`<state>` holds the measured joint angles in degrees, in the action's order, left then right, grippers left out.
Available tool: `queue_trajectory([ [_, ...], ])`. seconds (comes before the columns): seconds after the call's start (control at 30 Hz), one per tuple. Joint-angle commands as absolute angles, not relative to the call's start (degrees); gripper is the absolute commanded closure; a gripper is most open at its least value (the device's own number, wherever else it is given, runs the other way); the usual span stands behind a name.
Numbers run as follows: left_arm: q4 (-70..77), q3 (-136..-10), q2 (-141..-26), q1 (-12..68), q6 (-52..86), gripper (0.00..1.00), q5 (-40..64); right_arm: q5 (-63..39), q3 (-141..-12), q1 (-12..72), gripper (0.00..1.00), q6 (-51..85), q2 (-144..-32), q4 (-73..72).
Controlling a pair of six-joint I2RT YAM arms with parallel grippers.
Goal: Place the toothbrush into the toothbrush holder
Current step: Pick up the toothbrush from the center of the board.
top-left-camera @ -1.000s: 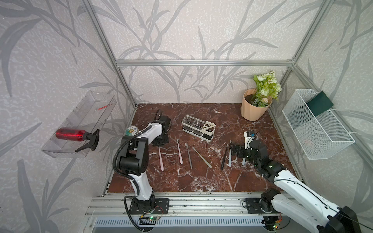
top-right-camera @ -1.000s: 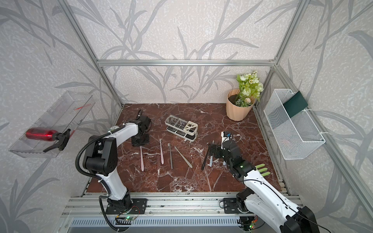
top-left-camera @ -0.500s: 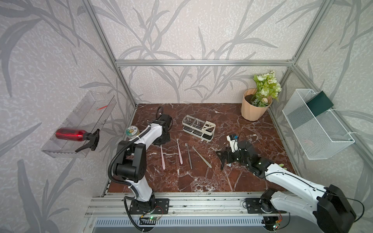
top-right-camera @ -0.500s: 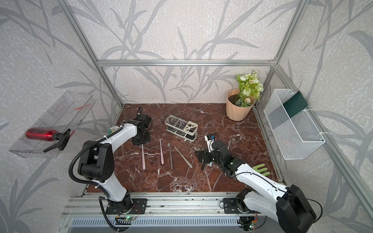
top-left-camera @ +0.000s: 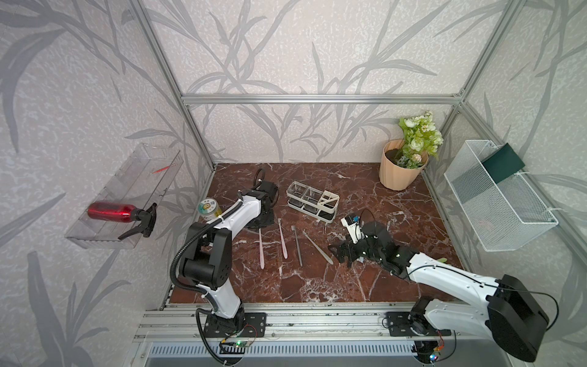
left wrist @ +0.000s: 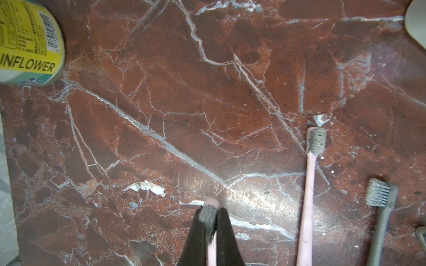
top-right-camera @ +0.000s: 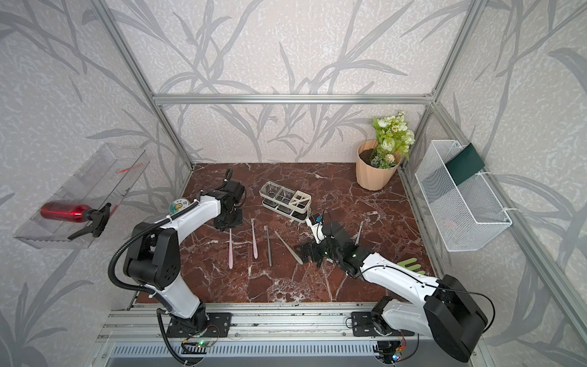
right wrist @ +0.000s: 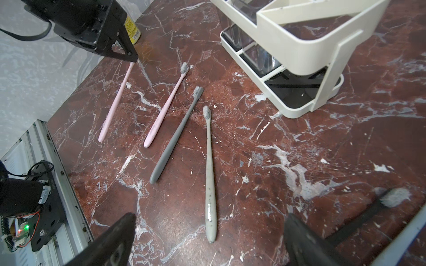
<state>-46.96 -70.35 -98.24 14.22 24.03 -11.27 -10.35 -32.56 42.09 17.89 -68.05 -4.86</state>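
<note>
L pincer (left wrist: pixel 209 213) tight on pink toothbrush (right wrist: pixel 116 101) head.

In the left wrist view, the pink toothbrush (left wrist: pixel 208 216) is cut off between the fingers (left wrist: pixel 196 241); the yellow can (left wrist: pixel 27 41) (label partly legible) is cropped.

pink toothbrush (top-left-camera: pixel 260 251) held up by its head end, cream toothbrush holder (top-left-camera: pixel 332 206) upright

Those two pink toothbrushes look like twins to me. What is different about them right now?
The outer pink toothbrush has its bristle end pinched in the shut left gripper; the inner pink toothbrush lies untouched. The outer one is farther from the toothbrush holder; the inner one is nearer. Both have pink handles and grey bristles, but only the inner one lies flat on the table.
</note>
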Motion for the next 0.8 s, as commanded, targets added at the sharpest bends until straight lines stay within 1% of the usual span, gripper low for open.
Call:
queue_trajectory([
  [0.0, -48.7, -70.5, -96.3, 14.5, 24.5, 1.0, -10.5, -11.6, -34.5, 43.2, 0.01, 16.8, -69.7, -5.9],
  [0.33, -48.4, -70.8, -93.1, 17.0, 28.0, 1.0, -5.9, -22.0, -35.1, 47.2, 0.01, 19.9, -77.6, -15.5],
  [0.47, -48.0, -71.1, -92.1, 18.9, 29.9, 1.0, -4.4, -23.1, -35.3, 48.8, 0.01, 19.9, -78.9, -17.8],
  [0.77, -45.8, -73.5, -90.6, 25.1, 36.2, 1.0, -0.1, -22.4, -36.0, 51.6, 0.0, 19.3, -81.5, -20.1],
])
